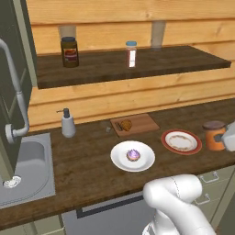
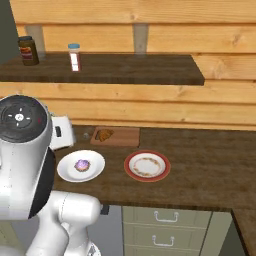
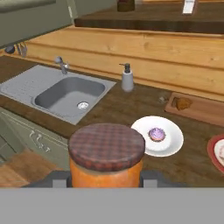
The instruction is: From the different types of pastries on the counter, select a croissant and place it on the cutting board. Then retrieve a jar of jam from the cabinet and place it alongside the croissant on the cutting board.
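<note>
A kitchen counter (image 1: 92,170) in dark wood is running wall to wall beneath me, its front edge lying open above the grey-green drawers. On it, the white plate (image 1: 120,158) is carrying the purple-frosted cupcake (image 1: 133,155), with the red-rimmed plate (image 1: 170,136) sitting just beside it at three o'clock. The cutting board (image 1: 142,123) is lying toward the plank wall at twelve o'clock from the white plate, and the croissant (image 1: 125,125) is resting on its left end. Bare countertop is stretching between the plates and the front edge, and more is lying open at three o'clock of the red-rimmed plate in the right base view. The sink (image 1: 27,170) is occupying the nine o'clock end, the soap dispenser (image 1: 68,124) standing beside it. I am carrying the jar of jam (image 3: 106,155) in my gripper (image 3: 106,179), fingers about half spread and pressing its orange body from both sides, its checked lid facing the hand camera. In the left base view the jar is hanging at the three o'clock edge, above the counter.
</note>
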### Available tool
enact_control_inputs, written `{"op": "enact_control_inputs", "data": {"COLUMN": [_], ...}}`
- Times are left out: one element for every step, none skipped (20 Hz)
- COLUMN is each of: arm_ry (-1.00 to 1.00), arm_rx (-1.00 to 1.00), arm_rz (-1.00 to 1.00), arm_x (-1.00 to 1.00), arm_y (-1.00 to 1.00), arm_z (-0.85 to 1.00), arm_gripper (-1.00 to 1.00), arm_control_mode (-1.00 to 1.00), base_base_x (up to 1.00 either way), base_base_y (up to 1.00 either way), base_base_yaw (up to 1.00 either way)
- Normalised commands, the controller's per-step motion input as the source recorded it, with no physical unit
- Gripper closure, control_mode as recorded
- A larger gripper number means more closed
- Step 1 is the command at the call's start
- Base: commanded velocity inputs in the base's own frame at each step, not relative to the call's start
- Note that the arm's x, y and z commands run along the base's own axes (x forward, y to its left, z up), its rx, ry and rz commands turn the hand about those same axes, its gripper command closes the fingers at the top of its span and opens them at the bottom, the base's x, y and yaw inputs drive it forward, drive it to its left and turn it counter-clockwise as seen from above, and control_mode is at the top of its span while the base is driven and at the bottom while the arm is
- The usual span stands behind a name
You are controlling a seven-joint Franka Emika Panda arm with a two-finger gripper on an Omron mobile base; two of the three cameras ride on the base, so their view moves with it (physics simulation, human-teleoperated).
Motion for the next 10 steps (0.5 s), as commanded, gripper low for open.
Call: {"op": "enact_control_inputs", "data": {"arm_ry": [-0.03,-0.03,-0.04,-0.01,0.0,0.08,0.14,0.44,0.46,0.47], "arm_rx": [0.0,0.0,0.0,0.0,0.03,0.02,0.01,0.04,0.06,0.06], "arm_rz": [0.31,0.32,0.32,0.3,0.21,0.0,0.01,0.04,0.06,0.07], "arm_x": [0.41,0.35,0.25,0.18,0.0,0.0,0.0,0.4,0.49,0.5], "arm_y": [0.06,0.0,0.0,-0.06,0.0,0.04,0.0,0.0,0.0,0.0], "arm_z": [-0.76,-0.67,-0.55,-0.49,-0.11,0.0,0.0,0.0,0.0,0.0], "arm_gripper": [1.0,1.0,1.0,1.0,1.0,1.0,1.0,1.0,1.0,1.0], "arm_control_mode": [-1.0,-1.0,-1.0,-1.0,-1.0,-1.0,-1.0,-1.0,-1.0,-1.0], "base_base_x": [0.0,0.0,0.0,0.0,0.0,0.0,0.0,0.0,0.0,0.0], "base_base_y": [0.0,0.0,0.0,0.0,0.0,0.0,0.0,0.0,0.0,0.0], "base_base_yaw": [0.0,0.0,0.0,0.0,0.0,0.0,0.0,0.0,0.0,0.0]}}
